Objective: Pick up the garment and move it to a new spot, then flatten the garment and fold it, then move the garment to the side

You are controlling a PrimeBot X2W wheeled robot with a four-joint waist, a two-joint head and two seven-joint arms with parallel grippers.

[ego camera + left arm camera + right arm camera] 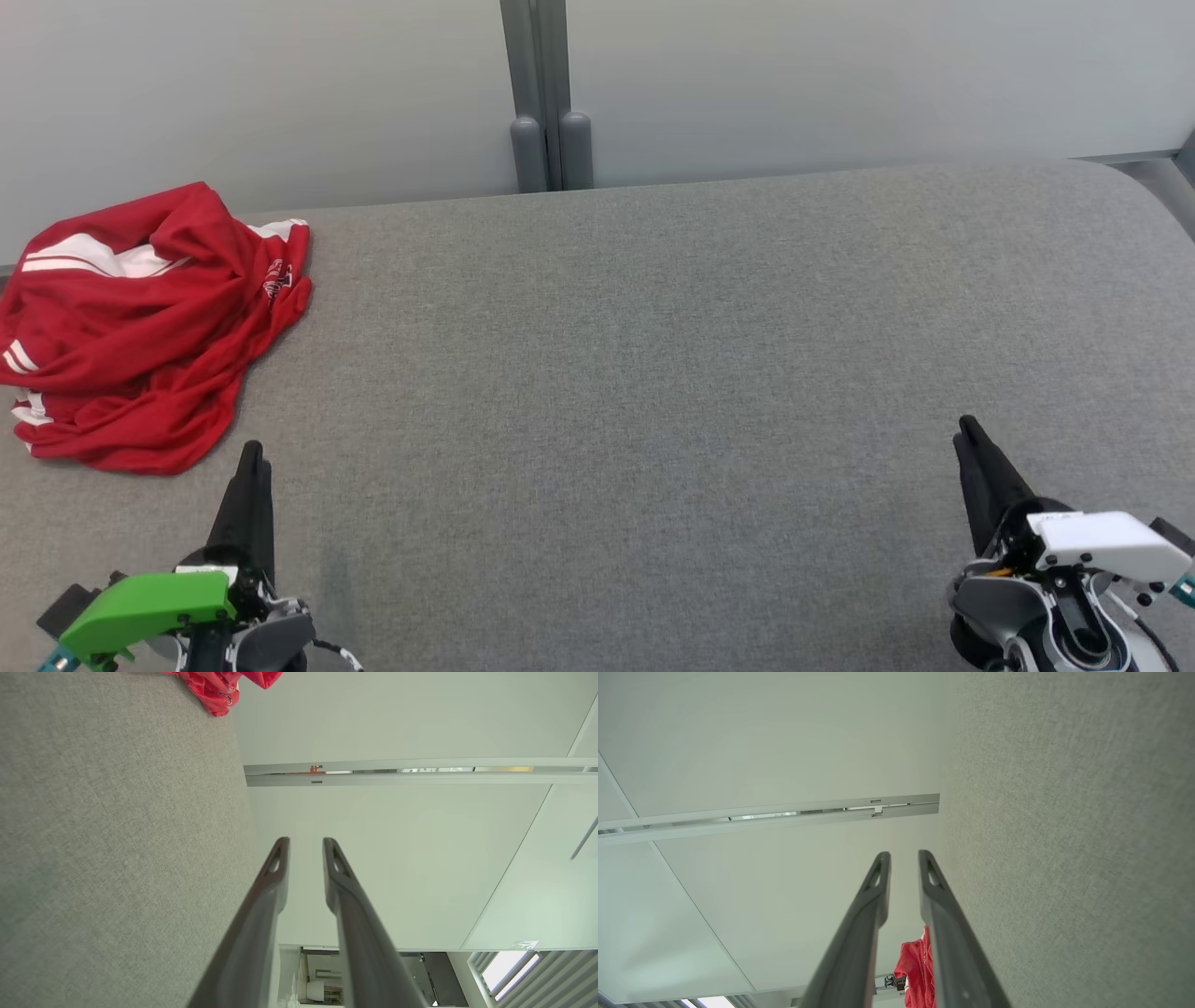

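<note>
The garment [140, 345] is a red top with white stripes, lying crumpled at the far left of the grey table [653, 373]. Its edge shows at the top of the left wrist view [219, 690], and a strip of it shows between the fingers in the right wrist view [913, 970]. My left gripper [250, 457] hovers just in front of the garment's near edge, apart from it. Its fingers [306, 842] stand slightly apart with nothing between them. My right gripper [966, 429] is far off at the lower right, also narrowly open and empty [904, 855].
A pale partition wall runs along the table's back edge, with a grey post [549, 140] at its middle. The table's far right corner [1120, 177] is rounded. Bare grey cloth stretches between the two grippers.
</note>
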